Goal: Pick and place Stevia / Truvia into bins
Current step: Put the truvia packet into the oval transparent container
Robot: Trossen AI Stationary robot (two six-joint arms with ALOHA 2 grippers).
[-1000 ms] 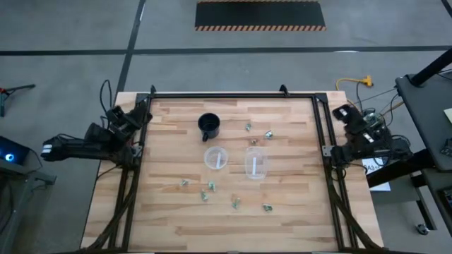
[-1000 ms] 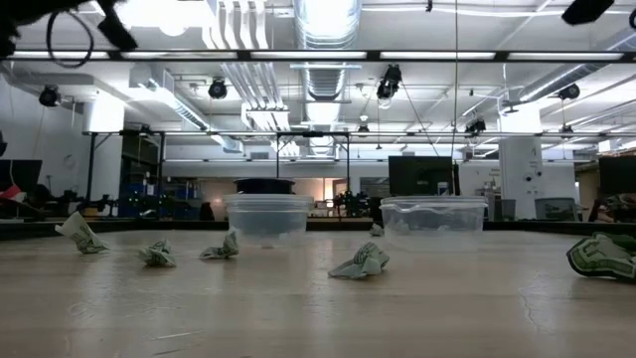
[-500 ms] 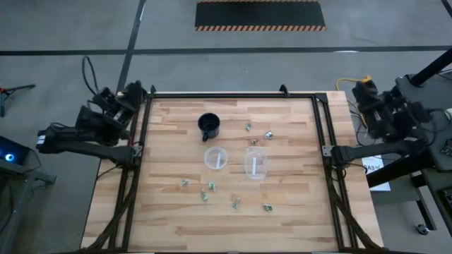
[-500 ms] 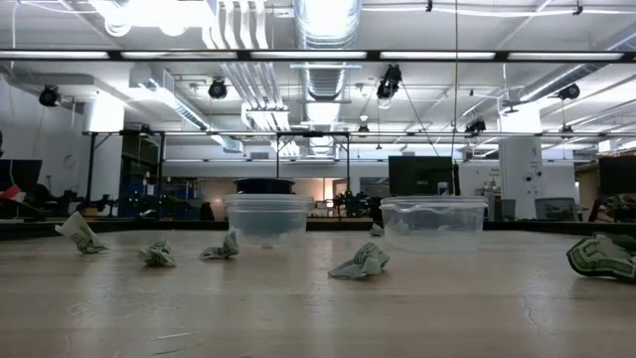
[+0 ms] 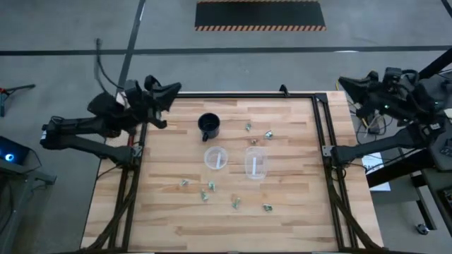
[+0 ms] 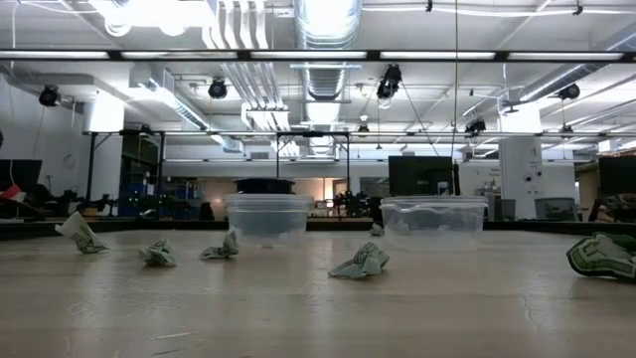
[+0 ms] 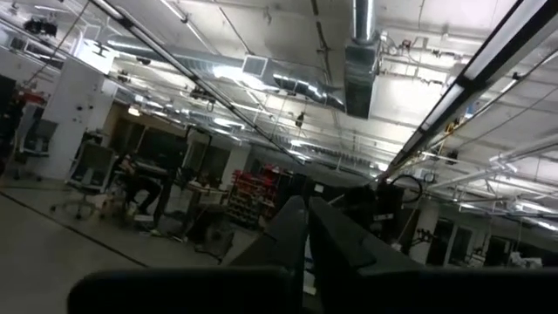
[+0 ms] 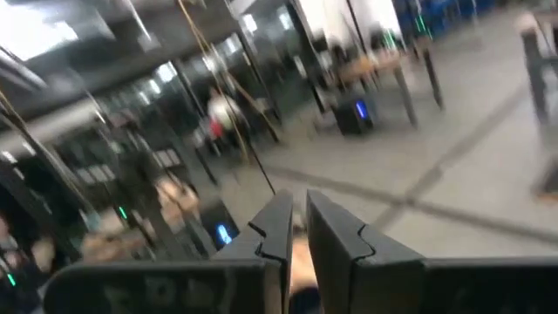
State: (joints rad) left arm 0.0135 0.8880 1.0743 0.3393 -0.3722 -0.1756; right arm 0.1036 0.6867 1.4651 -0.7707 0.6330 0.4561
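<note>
Left pincer (image 5: 167,92) hovers at the surface's (image 5: 282,219) far left corner, fingers nearly together, holding nothing. Right pincer (image 5: 347,83) sits beyond the far right corner, fingers likewise nearly closed and empty. Two clear cups (image 5: 217,157) (image 5: 256,162) stand mid-surface, black mug (image 5: 209,125) just beyond. Crumpled bills (image 5: 205,192) lie scattered on both sides of the cups.
</note>
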